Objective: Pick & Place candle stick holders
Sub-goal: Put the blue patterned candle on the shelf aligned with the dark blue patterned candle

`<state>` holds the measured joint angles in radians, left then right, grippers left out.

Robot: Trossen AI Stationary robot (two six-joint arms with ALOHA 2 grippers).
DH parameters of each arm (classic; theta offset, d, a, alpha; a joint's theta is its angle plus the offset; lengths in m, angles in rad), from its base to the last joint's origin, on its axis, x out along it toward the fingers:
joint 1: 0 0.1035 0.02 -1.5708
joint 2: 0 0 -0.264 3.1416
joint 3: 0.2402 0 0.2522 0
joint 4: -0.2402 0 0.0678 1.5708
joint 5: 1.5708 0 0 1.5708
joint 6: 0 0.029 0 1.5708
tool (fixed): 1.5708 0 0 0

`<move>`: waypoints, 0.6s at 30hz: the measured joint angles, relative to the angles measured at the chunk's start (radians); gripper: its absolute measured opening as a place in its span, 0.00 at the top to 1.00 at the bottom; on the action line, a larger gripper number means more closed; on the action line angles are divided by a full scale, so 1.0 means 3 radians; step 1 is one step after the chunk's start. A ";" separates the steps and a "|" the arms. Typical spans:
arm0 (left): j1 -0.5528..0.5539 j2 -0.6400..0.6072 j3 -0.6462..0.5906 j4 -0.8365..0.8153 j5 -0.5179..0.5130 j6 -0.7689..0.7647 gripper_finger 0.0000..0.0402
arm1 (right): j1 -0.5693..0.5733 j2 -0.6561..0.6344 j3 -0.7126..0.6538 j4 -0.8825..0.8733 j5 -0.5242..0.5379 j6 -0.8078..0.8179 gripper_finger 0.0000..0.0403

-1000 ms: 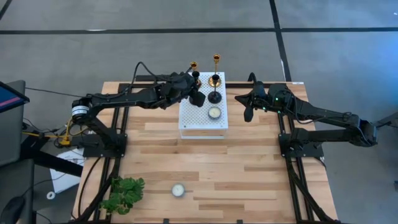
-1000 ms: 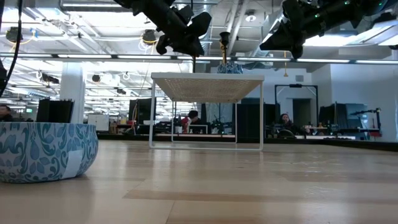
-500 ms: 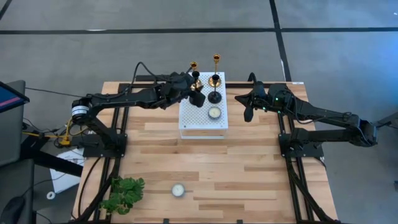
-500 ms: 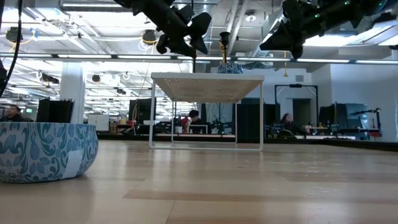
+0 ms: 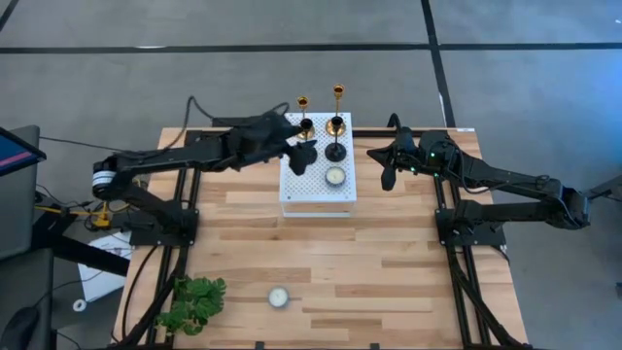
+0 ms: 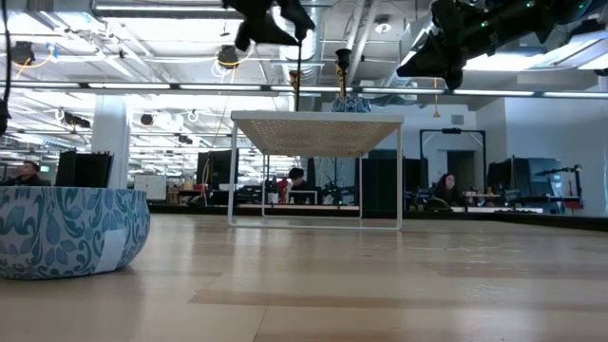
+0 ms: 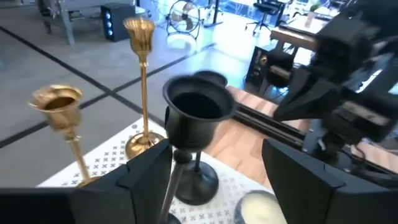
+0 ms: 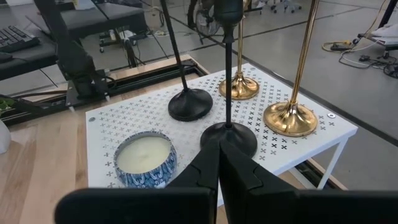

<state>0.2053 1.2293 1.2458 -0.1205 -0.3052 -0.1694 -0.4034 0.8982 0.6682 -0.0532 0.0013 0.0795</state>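
Observation:
Two black candle stick holders point(image 8: 189, 102) point(image 8: 229, 137) and two gold ones point(image 8: 239, 87) point(image 8: 289, 118) stand on their round bases on a white perforated stand point(image 5: 318, 192) at the table's far middle. My left gripper point(image 5: 299, 148) hovers open at the stand's left side. In its wrist view its fingers point(image 7: 146, 171) flank the stem of the nearer black holder point(image 7: 198, 102) below the cup, without a visible hold. My right gripper point(image 5: 388, 175) waits shut to the right of the stand, pointing at it.
A blue-patterned candle tin point(image 8: 144, 155) sits on the stand's near part. A second tin point(image 5: 278, 297) and a green leafy plant point(image 5: 191, 303) lie near the table's front edge. Bare wood stretches between them and the stand.
My left gripper has opened and let go of the black holder's stem. It is still beside the holder at the stand's left side. The holder stays standing on the white stand.

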 joint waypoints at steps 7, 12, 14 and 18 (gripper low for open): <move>-0.0077 -0.0509 0.0001 -0.0470 -0.0002 0.0012 0.42 | 0.0015 0.0000 0.0000 0.0000 -0.0001 0.0001 1.00; -0.0224 -0.0780 0.0000 -0.0582 0.0020 -0.0061 0.46 | 0.0015 0.0000 0.0000 -0.0001 0.0000 0.0001 1.00; -0.0292 -0.0886 -0.0001 -0.0668 0.0155 -0.0104 0.48 | 0.0016 -0.0001 0.0000 -0.0003 -0.0001 0.0001 1.00; -0.0446 -0.1079 -0.0001 -0.0673 0.0579 -0.0283 0.52 | 0.0015 0.0000 0.0000 -0.0008 -0.0001 0.0001 1.00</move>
<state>0.0716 0.9056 1.2453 -0.3224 -0.1315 -0.2542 -0.3988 0.8981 0.6682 -0.0555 0.0010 0.0799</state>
